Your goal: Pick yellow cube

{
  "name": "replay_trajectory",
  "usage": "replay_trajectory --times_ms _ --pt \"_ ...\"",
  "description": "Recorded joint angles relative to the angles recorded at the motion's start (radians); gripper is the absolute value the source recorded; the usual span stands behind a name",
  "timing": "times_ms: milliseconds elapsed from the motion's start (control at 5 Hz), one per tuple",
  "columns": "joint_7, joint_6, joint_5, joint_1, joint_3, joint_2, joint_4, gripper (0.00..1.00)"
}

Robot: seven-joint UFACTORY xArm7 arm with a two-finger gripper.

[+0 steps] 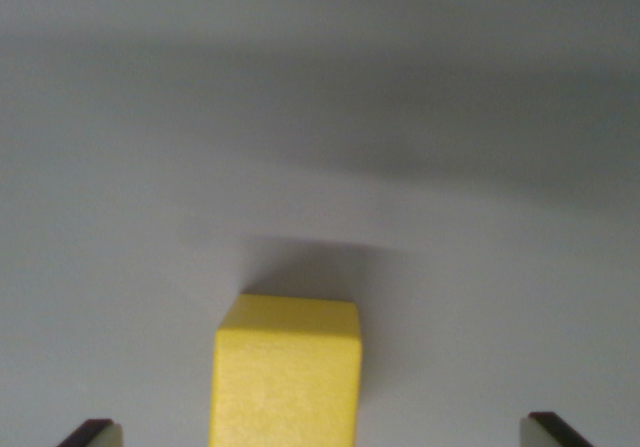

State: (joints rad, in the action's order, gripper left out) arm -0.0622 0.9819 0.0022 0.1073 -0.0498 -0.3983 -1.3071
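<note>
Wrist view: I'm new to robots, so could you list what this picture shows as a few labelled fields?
object: yellow cube, upright on a plain grey surface
gripper: gripper open, only its two fingertips show at the bottom corners
relation: cube sits between the fingertips, apart from both, nearer the wrist view's left one
contact: none visible
other things: none in view
shadow: dark patch just behind the cube

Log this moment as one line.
end effector: open | yellow cube: between fingertips, ungrasped | surface: grey
</note>
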Motion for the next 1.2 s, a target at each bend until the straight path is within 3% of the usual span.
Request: replay_trajectory --times_ms 200,400,600,1200 --pt "-0.008 -0.039 -0.0015 0.0063 -0.001 -0.028 0.016 0.00" --pt "-0.008 -0.039 -0.0015 0.0063 -0.001 -0.028 0.016 0.00" --pt "-0.014 -0.072 -0.0027 0.0118 -0.002 -0.053 0.030 0.00" --pt "-0.020 -0.103 -0.0039 0.0168 -0.003 -0.075 0.043 0.00"
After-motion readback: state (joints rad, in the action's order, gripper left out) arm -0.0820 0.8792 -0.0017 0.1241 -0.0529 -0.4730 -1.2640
